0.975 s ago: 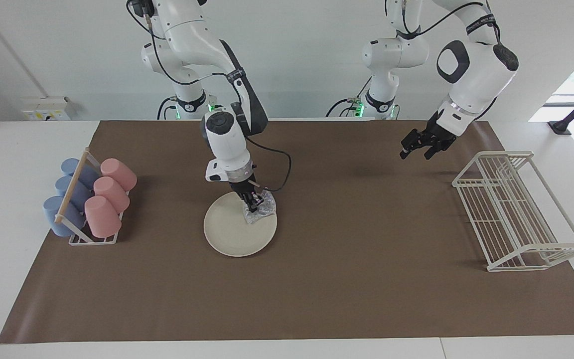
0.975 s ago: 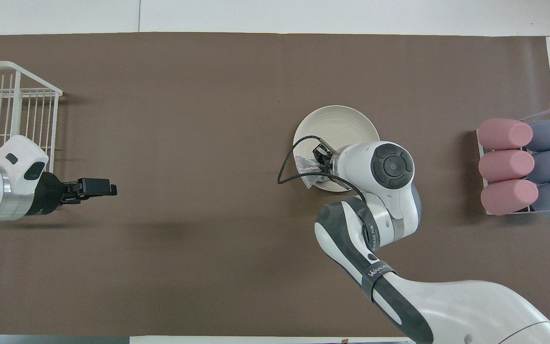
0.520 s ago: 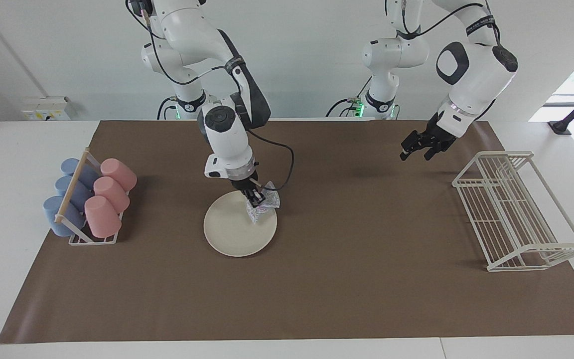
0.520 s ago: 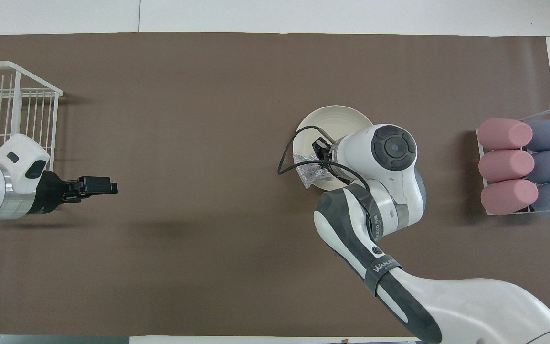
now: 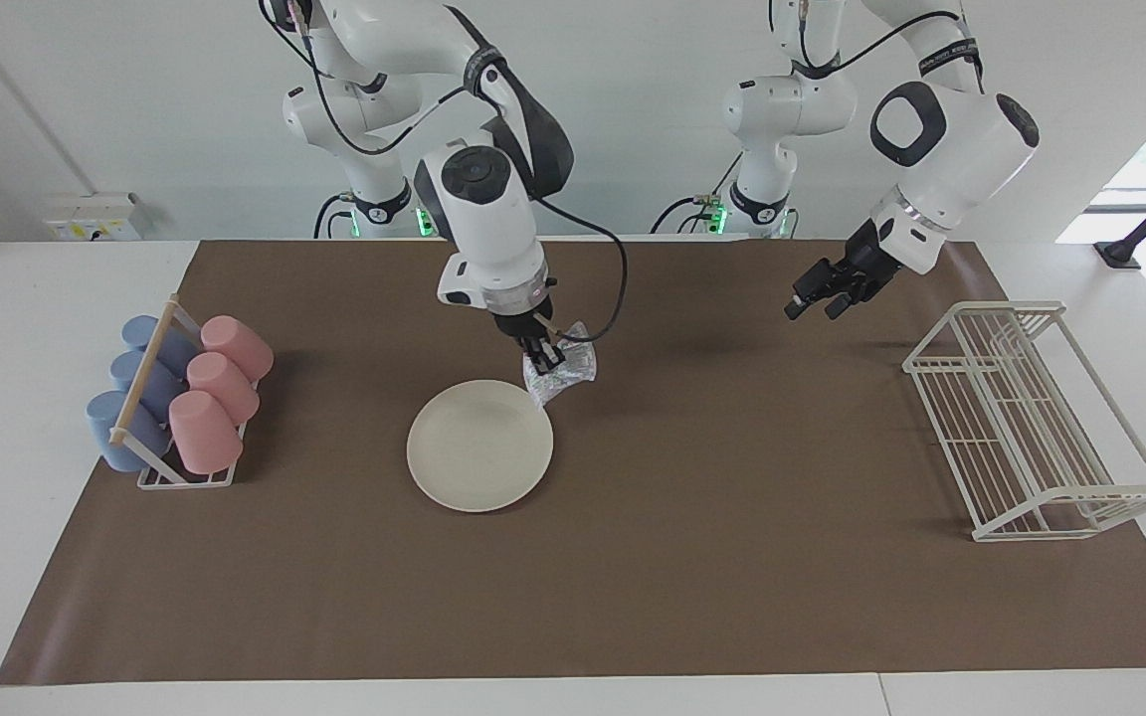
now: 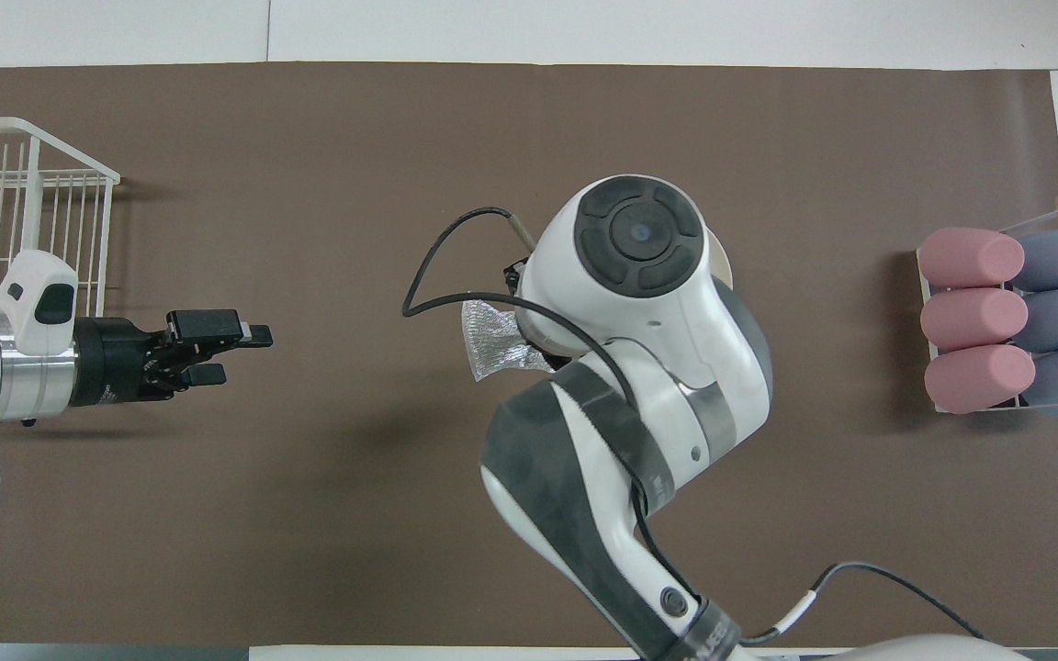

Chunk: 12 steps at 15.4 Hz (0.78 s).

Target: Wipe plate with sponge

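Observation:
The cream-white plate lies flat on the brown mat near the table's middle. In the overhead view only a sliver of the plate's rim shows past the right arm's wrist. My right gripper is shut on the silvery-grey sponge and holds it in the air, clear of the plate, over the mat by the plate's rim. The sponge also shows in the overhead view. My left gripper is open and empty, and waits in the air over the mat near the wire rack; it also shows in the overhead view.
A white wire dish rack stands at the left arm's end of the table. A small rack of pink and blue cups lies at the right arm's end. A black cable loops beside the right wrist.
My right gripper has lifted the sponge off the plate, up and toward the robots and the left arm's end. My left gripper has shifted a little toward the table's middle.

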Each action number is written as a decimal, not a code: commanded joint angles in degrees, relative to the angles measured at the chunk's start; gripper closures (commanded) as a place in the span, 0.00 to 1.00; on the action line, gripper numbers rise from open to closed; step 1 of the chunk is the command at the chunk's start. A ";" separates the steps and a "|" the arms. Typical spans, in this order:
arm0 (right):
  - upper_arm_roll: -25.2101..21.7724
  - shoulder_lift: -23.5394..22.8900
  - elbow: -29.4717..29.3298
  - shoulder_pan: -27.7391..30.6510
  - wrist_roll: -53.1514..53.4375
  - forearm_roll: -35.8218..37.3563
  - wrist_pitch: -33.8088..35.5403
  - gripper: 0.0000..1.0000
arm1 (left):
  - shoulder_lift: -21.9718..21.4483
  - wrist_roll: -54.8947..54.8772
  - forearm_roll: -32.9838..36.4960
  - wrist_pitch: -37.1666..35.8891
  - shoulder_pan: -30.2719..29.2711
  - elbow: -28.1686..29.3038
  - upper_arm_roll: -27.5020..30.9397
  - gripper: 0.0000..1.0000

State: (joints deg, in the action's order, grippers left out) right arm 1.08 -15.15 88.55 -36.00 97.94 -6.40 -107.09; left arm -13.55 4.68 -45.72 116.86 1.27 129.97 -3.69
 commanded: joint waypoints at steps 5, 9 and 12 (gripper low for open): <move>-0.20 -0.67 -7.25 -8.47 13.33 5.08 7.86 1.00 | -0.42 -7.12 -17.54 -9.71 -0.30 -1.03 0.71 0.00; -0.11 -0.67 -7.25 -8.12 13.24 5.17 7.25 1.00 | -0.33 -15.28 -21.60 -10.07 1.62 -0.51 0.53 0.00; -0.11 -0.67 -7.25 -8.12 13.24 5.17 7.25 1.00 | 0.37 -20.49 -23.53 -11.12 2.86 0.46 0.44 0.00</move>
State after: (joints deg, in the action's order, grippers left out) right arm 0.53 -15.14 82.60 -44.53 110.55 -2.50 -100.43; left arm -13.53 -11.82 -67.07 106.95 2.92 129.47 -3.76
